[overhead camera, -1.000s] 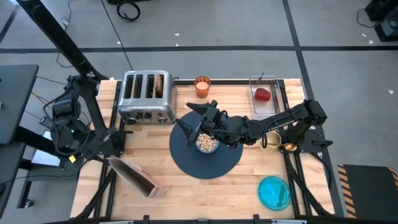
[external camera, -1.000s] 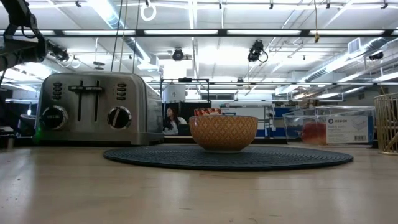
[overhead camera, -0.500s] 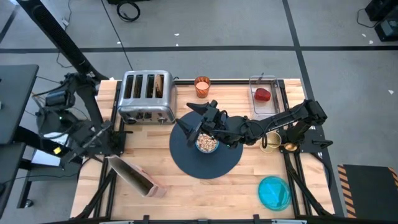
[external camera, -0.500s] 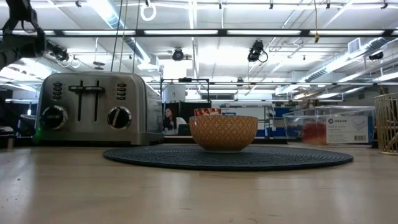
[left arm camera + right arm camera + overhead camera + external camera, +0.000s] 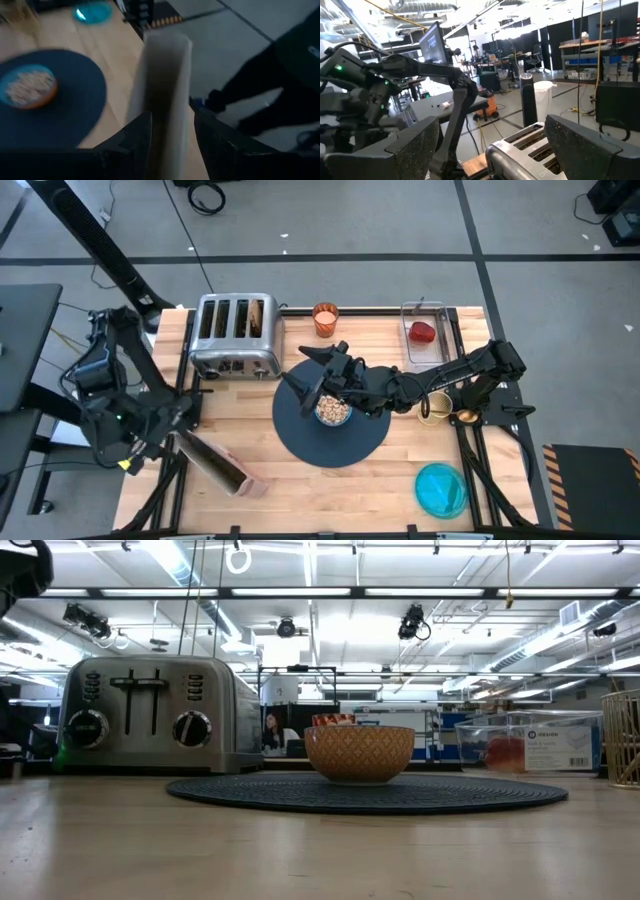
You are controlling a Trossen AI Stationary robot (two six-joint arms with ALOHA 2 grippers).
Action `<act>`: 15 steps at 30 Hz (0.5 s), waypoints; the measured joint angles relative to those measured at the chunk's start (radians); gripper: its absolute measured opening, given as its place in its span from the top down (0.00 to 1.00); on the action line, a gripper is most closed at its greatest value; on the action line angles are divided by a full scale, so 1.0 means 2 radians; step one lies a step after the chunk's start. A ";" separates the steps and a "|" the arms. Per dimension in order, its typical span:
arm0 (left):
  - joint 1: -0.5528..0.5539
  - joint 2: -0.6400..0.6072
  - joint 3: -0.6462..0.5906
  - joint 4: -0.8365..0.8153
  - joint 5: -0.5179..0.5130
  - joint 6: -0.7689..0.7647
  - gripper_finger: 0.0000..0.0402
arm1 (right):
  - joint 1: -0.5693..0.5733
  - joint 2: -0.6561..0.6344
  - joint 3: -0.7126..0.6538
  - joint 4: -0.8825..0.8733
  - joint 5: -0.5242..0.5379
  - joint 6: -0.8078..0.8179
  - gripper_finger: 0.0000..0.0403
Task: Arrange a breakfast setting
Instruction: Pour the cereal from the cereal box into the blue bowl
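A cereal-filled bowl, blue inside and orange outside, stands on the dark-blue round mat. My right gripper hangs open above the mat's far left part, pointing at the toaster; it touches nothing. My left gripper is part open around a tan box at the table's near left. The orange cup stands at the far edge. A toast slice sticks up from a toaster slot. The red fruit lies in a clear tub. The teal plate lies at the near right. My left gripper is not yet closed on the tan box at its far-left end, its two fingers part open, one on each side. The fingers come from the table's far left and lie along the box, which stretches away toward the near right. Whether the box rests on the table, I cannot tell.
A gold wire holder stands right of the mat, under my right arm. The clear tub is at the far right. Bare wood shows between the mat and the near edge.
My left arm's elbow and upper links have swung toward the table's near edge, while its gripper, still part open, has come to the tan box, which keeps about the same place. My right arm has kept still.
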State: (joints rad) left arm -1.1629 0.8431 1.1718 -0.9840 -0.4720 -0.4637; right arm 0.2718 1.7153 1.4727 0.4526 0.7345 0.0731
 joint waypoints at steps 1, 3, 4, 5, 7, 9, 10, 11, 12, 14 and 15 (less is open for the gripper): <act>0.007 0.003 0.000 -0.002 0.014 -0.001 0.61 | 0.000 0.000 0.000 0.000 0.000 0.000 0.09; 0.018 0.011 -0.001 -0.007 0.037 0.001 0.61 | 0.001 0.000 0.000 0.000 0.000 0.000 0.09; 0.023 0.014 -0.001 -0.011 0.048 0.002 0.61 | 0.002 0.000 0.000 0.000 -0.002 0.000 0.09; 0.026 0.017 -0.001 -0.018 0.055 0.002 0.61 | 0.003 0.000 0.000 0.000 -0.002 0.000 0.09; 0.030 0.023 -0.001 -0.029 0.064 0.002 0.61 | 0.005 0.000 0.000 0.000 -0.002 0.001 0.09; 0.035 0.030 -0.001 -0.034 0.067 0.005 0.61 | 0.006 0.000 0.000 0.000 -0.002 0.000 0.09; 0.038 0.034 -0.001 -0.038 0.068 0.006 0.61 | 0.007 0.000 0.000 0.000 -0.002 -0.001 0.09; 0.042 0.037 -0.001 -0.045 0.068 0.006 0.61 | 0.007 0.000 0.000 0.000 -0.002 -0.002 0.09; 0.045 0.041 -0.001 -0.053 0.069 0.005 0.61 | 0.008 0.000 0.000 0.000 -0.004 -0.003 0.09; 0.052 0.051 -0.001 -0.061 0.072 0.005 0.63 | 0.008 0.000 0.000 0.000 -0.010 -0.003 0.09; 0.054 0.056 -0.001 -0.061 0.072 0.010 0.64 | 0.008 0.000 0.000 0.000 -0.013 -0.004 0.09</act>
State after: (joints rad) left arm -1.0541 0.9553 1.1698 -1.1052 -0.3281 -0.4439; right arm 0.2877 1.7153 1.4727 0.4526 0.7093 0.0657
